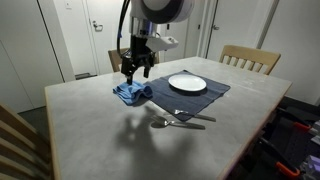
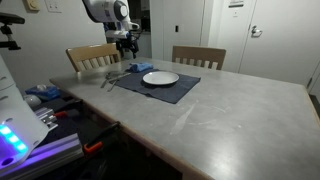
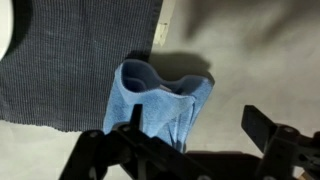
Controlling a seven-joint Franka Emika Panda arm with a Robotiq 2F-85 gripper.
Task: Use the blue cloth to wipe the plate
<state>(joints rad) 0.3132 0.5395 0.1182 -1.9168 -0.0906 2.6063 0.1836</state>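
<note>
In the wrist view the hand (image 3: 196, 140) is spread wide with nothing between its fingers (image 3: 268, 128); one dark finger sits at the near edge of the cloth, its partner well out over bare table (image 3: 260, 60). The blue cloth (image 3: 165, 100) lies directly below and slightly ahead of the hand, shifted toward one finger instead of centred in the gap. It is a bunched heap, not a flat sheet: pale blue, soft, with a rolled lip at its far edge and creases running away from the hand, so across the line on which the fingers would close. I see no clear long axis. Judging from this, a straight drop with a small sideways correction would bring the folds between the fingers.

One side of the cloth laps over the corner of the dark ribbed placemat (image 3: 80, 60). In an exterior view the hand (image 1: 137, 70) hangs just above the blue cloth (image 1: 131, 94), apart from it, and the white plate (image 1: 187, 83) rests on the placemat (image 1: 215, 92) just beyond, with cutlery (image 1: 178, 120) at the mat's near edge. From the opposite side the hand (image 2: 126, 42) shows beyond the plate (image 2: 160, 77), with chairs (image 2: 197, 56) farthest off
</note>
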